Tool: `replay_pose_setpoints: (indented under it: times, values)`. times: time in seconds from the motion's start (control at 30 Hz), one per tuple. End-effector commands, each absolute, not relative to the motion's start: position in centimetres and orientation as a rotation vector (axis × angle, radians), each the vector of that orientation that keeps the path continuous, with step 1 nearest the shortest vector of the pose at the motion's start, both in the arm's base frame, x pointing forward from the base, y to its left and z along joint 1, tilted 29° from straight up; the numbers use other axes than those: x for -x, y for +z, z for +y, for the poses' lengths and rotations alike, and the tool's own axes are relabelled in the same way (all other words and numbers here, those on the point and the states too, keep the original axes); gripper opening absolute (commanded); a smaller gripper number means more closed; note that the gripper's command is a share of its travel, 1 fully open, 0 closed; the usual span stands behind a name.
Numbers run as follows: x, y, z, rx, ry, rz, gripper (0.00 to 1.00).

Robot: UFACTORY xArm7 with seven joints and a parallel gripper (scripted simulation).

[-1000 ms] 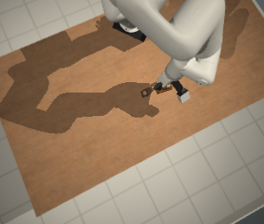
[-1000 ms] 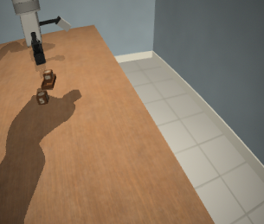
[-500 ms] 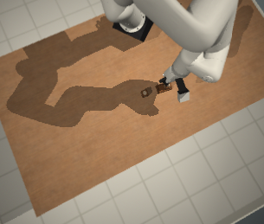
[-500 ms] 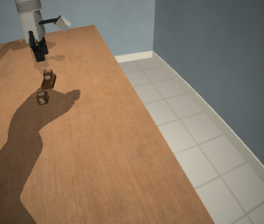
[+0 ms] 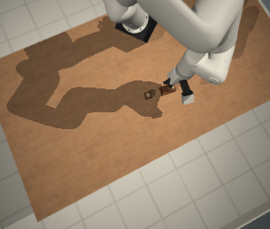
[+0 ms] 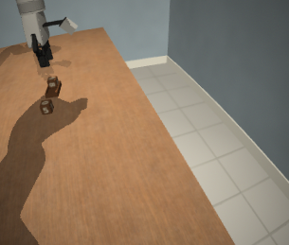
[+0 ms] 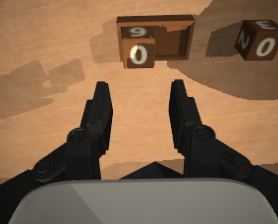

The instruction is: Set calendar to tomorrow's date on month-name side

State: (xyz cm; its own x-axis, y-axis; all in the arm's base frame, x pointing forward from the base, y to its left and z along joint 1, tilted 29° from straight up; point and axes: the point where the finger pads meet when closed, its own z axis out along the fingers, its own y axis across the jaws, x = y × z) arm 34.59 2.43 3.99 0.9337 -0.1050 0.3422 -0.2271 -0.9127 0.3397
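Gripper (image 5: pixel 169 84) (image 6: pixel 45 63) (image 7: pixel 140 95) was partway open, fingers apart with nothing between them, over the table (image 5: pixel 92 147) (image 6: pixel 122 171) (image 7: pixel 40 45) near the tray (image 5: pixel 161 92) (image 6: pixel 51 95) (image 7: pixel 157 19), on the side away from the loose cube in the exterior view. Tray was on the table; one cube (image 6: pixel 52 81) (image 7: pixel 139 53) was at the tray's left end in the wrist view, showing a 0 and a 6 or 9, couldn't tell if fully flat; the tray's other end had bare floor showing. Second cube, the loose cube (image 5: pixel 149 95) (image 6: pixel 46 107) (image 7: pixel 257 41), was outside the tray, on the table just past that bare end, not touching it, with 0, 2 and 3 facing the wrist view and a 5 showing in the exterior view
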Motion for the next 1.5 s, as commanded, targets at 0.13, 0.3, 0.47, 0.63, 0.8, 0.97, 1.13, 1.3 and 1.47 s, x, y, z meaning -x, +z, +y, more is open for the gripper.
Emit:
replay_pose_setpoints:
  times: [0.13,0.3,0.47,0.63,0.8,0.97,1.13,1.3,1.47]
  values:
    - [-34.6,4.0,2.5,-2.712,0.453,-0.241,0.49]
    - [-34.6,4.0,2.5,-2.712,0.453,-0.241,0.49]
    - [-34.6,4.0,2.5,-2.712,0.453,-0.241,0.49]
    - [-34.7,4.0,2.5,-2.712,0.453,-0.241,0.49]
    - [-34.7,3.9,2.5,-2.711,0.452,-0.242,0.49]
    - [-34.8,3.6,2.3,-2.71,0.451,-0.243,0.49]
    - [-34.9,3.2,2.1,-2.71,0.451,-0.243,0.49]
    - [-35.0,2.8,2.0,-2.71,0.451,-0.243,0.49]
    - [-35.2,2.1,1.7,-2.71,0.451,-0.243,0.49]
